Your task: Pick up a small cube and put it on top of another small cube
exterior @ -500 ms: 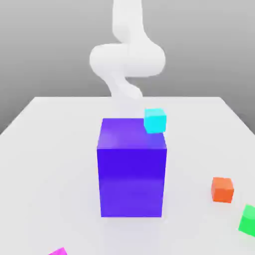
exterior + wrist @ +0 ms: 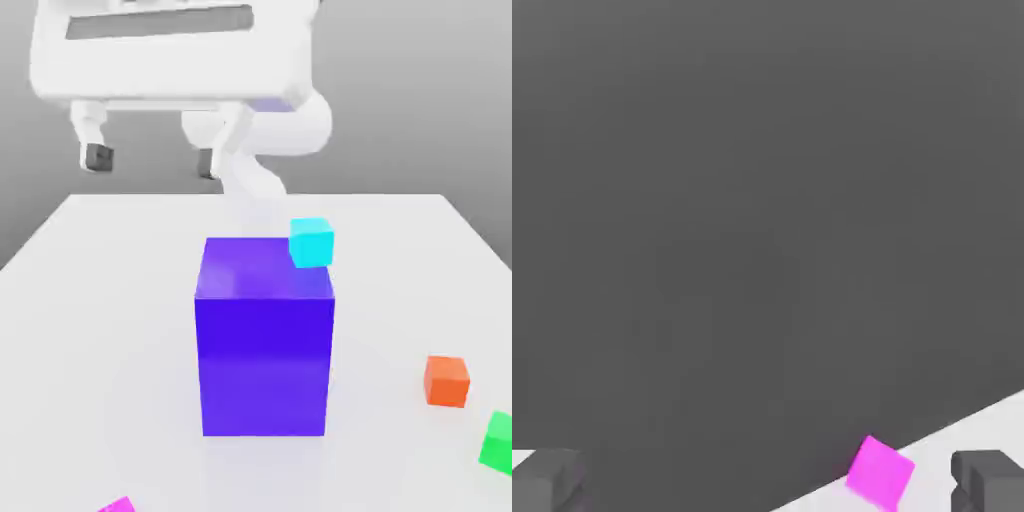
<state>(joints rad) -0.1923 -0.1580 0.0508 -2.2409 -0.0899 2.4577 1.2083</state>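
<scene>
A small magenta-pink cube [image 2: 118, 505] sits on the white table at the near edge, towards the exterior view's left, cut off by the picture's border. My gripper [image 2: 152, 158] hangs high over the table's near left edge with its two dark-tipped fingers [image 2: 97, 155] wide apart and nothing between them. The hand view shows the pink cube [image 2: 879, 471] lying close to the table's edge, far below the open gripper [image 2: 768, 485] and nearer to one fingertip [image 2: 990, 480] than the other.
A tall blue-purple block [image 2: 265, 340] stands in the middle of the table [image 2: 100, 300]. A cyan cube [image 2: 311, 241] sits on its far right corner. An orange cube [image 2: 446, 381] and a green cube [image 2: 497, 441] lie at the near right.
The hand with its open fingers has come into the exterior view at the upper left, where before only the arm's white links showed. The cubes and the block have not moved.
</scene>
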